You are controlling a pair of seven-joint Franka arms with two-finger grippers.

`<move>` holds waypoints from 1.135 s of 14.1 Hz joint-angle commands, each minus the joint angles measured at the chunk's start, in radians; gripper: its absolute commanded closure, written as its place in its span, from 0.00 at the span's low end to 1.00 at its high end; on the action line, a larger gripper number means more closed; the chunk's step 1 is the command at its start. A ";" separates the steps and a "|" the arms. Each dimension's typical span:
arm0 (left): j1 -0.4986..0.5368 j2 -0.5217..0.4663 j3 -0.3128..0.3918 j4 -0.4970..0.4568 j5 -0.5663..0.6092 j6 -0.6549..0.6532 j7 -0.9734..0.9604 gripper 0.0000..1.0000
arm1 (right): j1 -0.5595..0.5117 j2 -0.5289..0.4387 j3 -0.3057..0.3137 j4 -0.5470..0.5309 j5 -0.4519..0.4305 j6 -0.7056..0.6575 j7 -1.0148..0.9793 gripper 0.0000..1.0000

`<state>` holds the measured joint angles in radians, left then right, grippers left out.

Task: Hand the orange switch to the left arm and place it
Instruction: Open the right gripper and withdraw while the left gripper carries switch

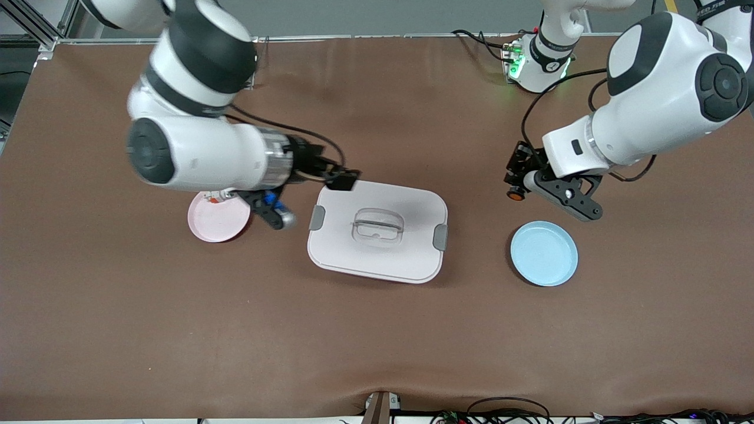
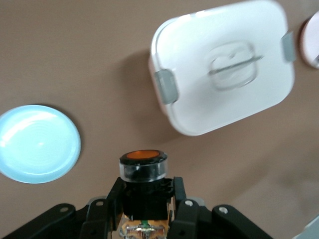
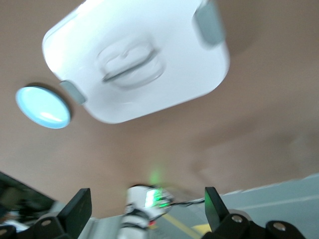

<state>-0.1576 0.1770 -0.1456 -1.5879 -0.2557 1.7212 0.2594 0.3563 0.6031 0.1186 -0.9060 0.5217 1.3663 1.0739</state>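
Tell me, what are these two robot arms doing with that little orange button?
The left gripper has its jaws shut on the orange switch, holding it up above the table near the blue plate. The right gripper has its jaws open and empty, up beside the pink plate. The big white box sits on the table between the two plates.

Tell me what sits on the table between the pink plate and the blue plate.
The box lies between the pink plate and the blue plate, lid on and both grey clips showing. The front view shows this.
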 commanded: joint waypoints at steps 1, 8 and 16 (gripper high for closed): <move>0.044 0.015 -0.002 -0.017 0.070 -0.011 0.147 1.00 | -0.054 -0.031 0.009 -0.016 -0.113 -0.096 -0.269 0.00; 0.071 0.090 0.000 -0.018 0.248 0.012 0.437 1.00 | -0.242 -0.036 0.009 -0.016 -0.351 -0.308 -0.825 0.00; 0.205 0.075 -0.008 -0.289 0.266 0.375 0.883 1.00 | -0.330 -0.068 0.006 -0.019 -0.563 -0.431 -1.028 0.00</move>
<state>0.0111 0.2778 -0.1417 -1.7923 -0.0044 1.9909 1.0214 0.0428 0.5648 0.1126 -0.9078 -0.0094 0.9565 0.0611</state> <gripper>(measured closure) 0.577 0.000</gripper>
